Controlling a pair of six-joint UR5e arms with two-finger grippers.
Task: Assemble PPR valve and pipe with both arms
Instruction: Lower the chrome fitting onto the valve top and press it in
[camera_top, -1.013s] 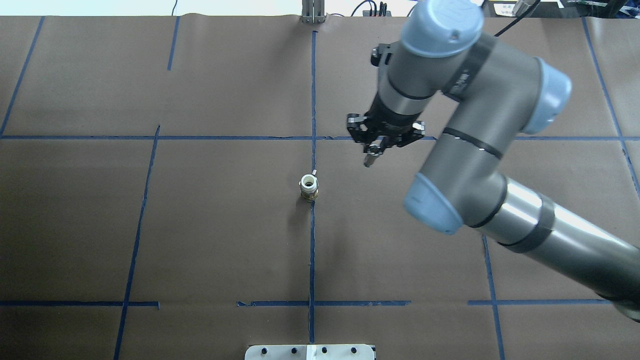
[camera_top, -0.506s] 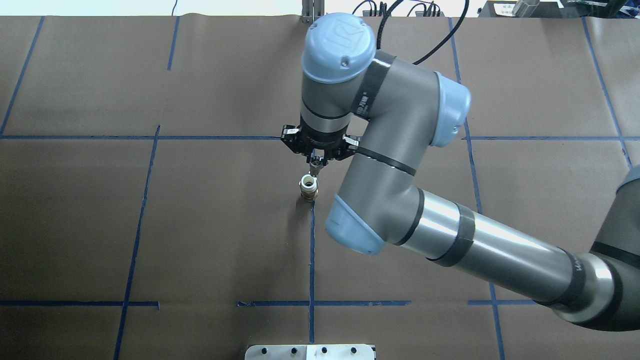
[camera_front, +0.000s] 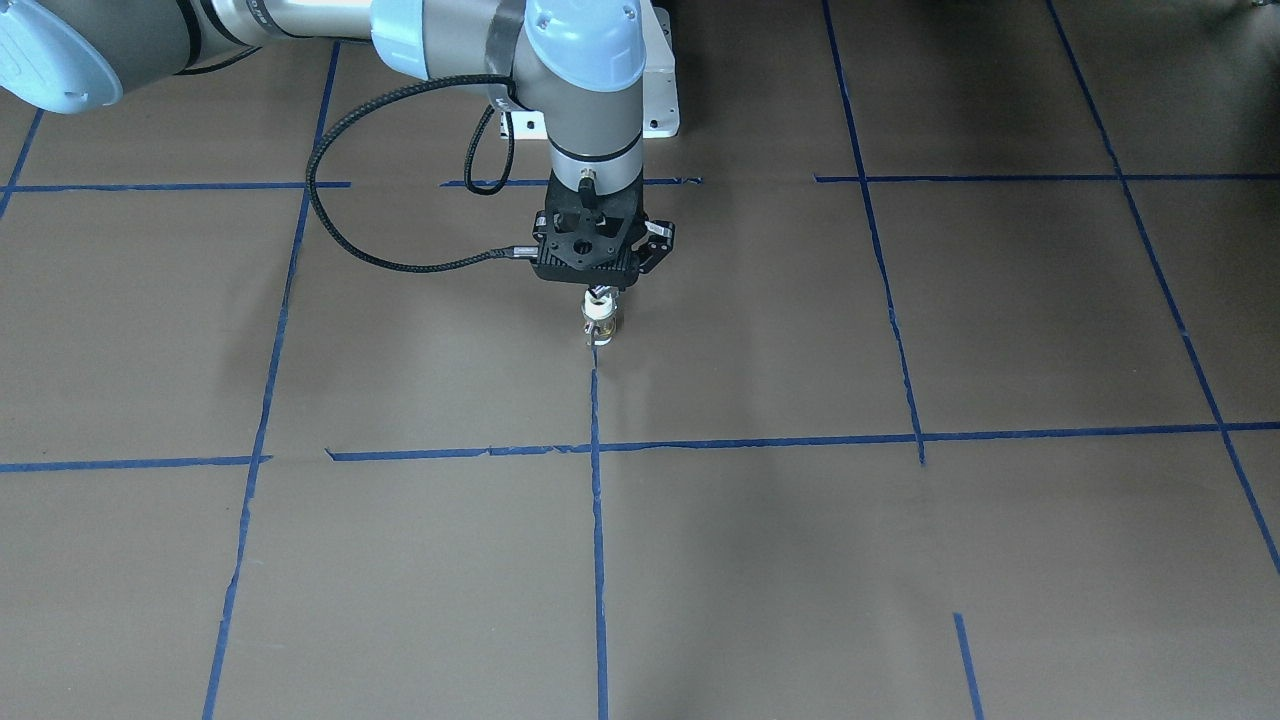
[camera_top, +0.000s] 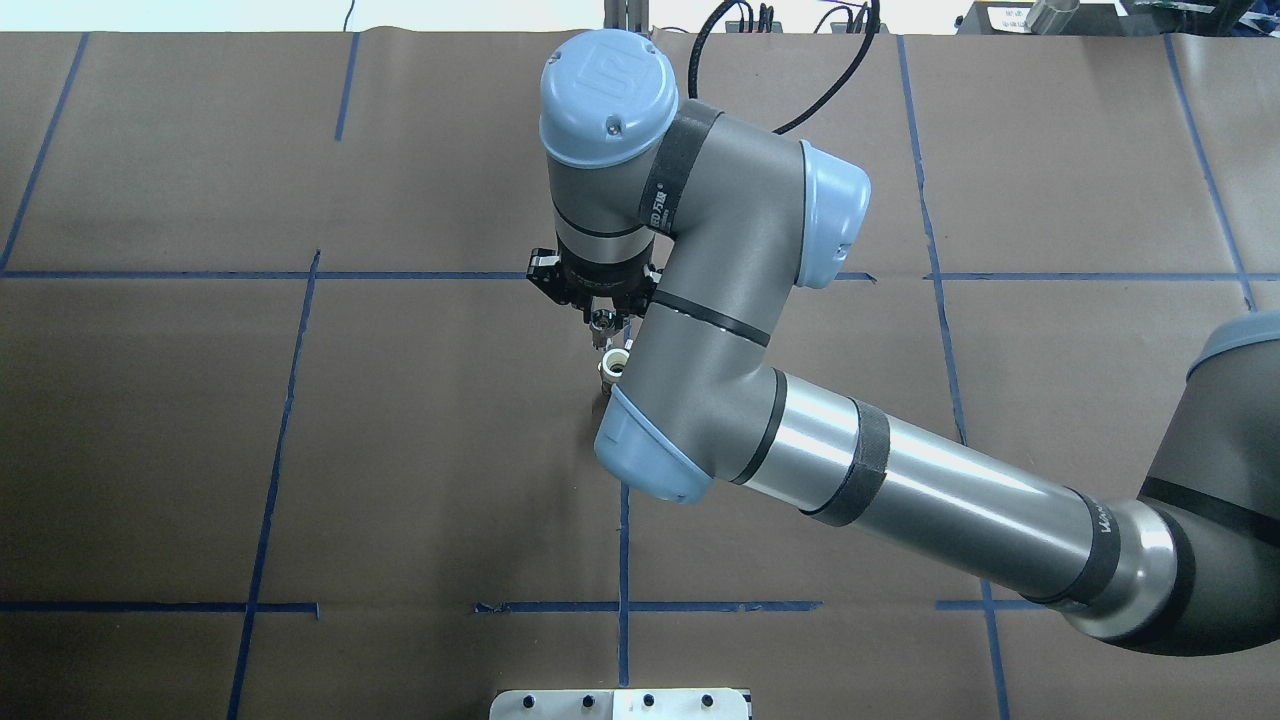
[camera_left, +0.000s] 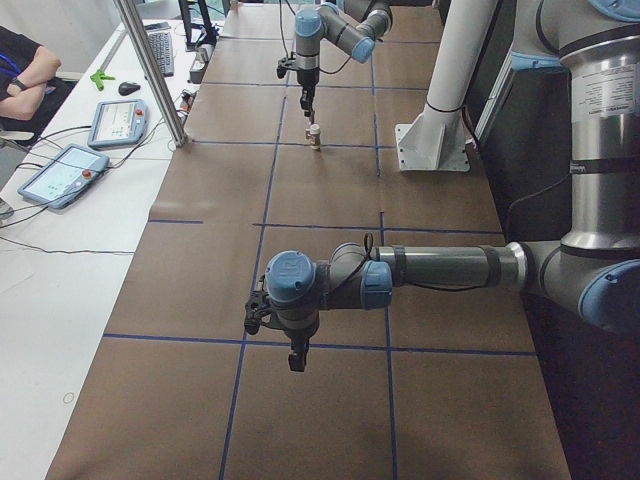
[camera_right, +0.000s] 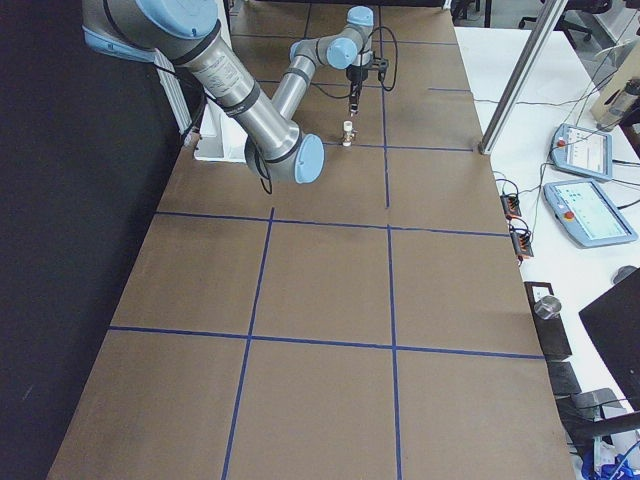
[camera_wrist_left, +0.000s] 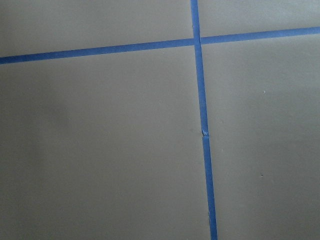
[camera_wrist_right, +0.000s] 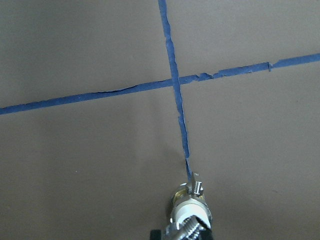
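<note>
Right gripper (camera_top: 603, 322) pointing down, jaws narrow, clamped on pipe. Pipe over white end of valve (camera_front: 599, 324). Valve upright on bench (camera_top: 400, 480), on blue tape line (camera_top: 623, 520). Left gripper (camera_left: 297, 356) well apart; jaw state: cannot tell.

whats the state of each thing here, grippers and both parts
right gripper: jaws shut on the pipe
pipe: held off the table, over the valve's white end; contact unclear
PPR valve: standing upright, white end up, not gripped
left gripper: hanging above the table, far from both parts; open or shut, cannot tell
</note>
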